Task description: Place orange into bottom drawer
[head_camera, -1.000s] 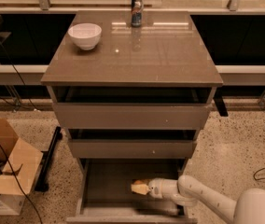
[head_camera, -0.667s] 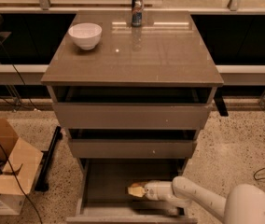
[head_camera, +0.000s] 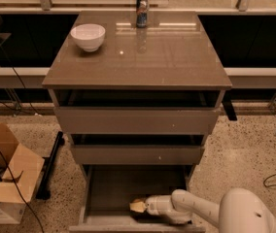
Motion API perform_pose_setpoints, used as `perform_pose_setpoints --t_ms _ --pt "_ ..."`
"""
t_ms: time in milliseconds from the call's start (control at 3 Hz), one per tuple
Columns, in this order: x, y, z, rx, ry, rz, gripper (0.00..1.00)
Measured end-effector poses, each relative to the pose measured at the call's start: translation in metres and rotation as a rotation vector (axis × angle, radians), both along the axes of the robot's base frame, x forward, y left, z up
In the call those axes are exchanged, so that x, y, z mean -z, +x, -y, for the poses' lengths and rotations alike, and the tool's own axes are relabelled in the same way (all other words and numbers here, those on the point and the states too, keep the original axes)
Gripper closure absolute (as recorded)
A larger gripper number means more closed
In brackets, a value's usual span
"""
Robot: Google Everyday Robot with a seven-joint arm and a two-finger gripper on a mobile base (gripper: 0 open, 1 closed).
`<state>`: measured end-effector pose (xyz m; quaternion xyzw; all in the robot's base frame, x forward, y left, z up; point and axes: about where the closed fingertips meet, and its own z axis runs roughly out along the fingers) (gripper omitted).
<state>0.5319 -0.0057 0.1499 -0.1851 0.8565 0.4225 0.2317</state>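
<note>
Since a second ago the tool point(head_camera: 141, 207) has slid a little leftward and toward the front edge of the bottom drawer point(head_camera: 128, 183), low over its floor. At its tip sits a pale orange-tan lump that I take for the orange point(head_camera: 136, 206), inside the open drawer and close to the floor. Whether the tool is clamped on it or has already let go, I cannot tell.

The step in hand looks like the set-down itself. The next move, as I judge it, is to finish releasing the fruit, then draw the tool back and up without catching the middle drawer point(head_camera: 138, 154) just above.

Well above the tool, on the counter point(head_camera: 177, 57), stand a white bowl point(head_camera: 88, 36) up to its left and a can point(head_camera: 142, 9) straight up from it. The can's label cannot be read. Far to the tool's left a cardboard box point(head_camera: 11, 178) bears print I cannot make out.
</note>
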Motion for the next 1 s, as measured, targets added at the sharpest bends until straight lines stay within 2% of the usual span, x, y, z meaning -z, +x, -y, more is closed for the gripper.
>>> perform_pose_setpoints --t_ms 333,667,1000 --pt "0.0062 -0.0004 -0.0032 0.015 -0.017 0.004 0.27" --pt "0.0072 -0.0013 -0.0057 0.006 -0.022 -0.006 0.04" --pt "0.0074 -0.0018 -0.0067 0.005 -0.021 -0.007 0.0"
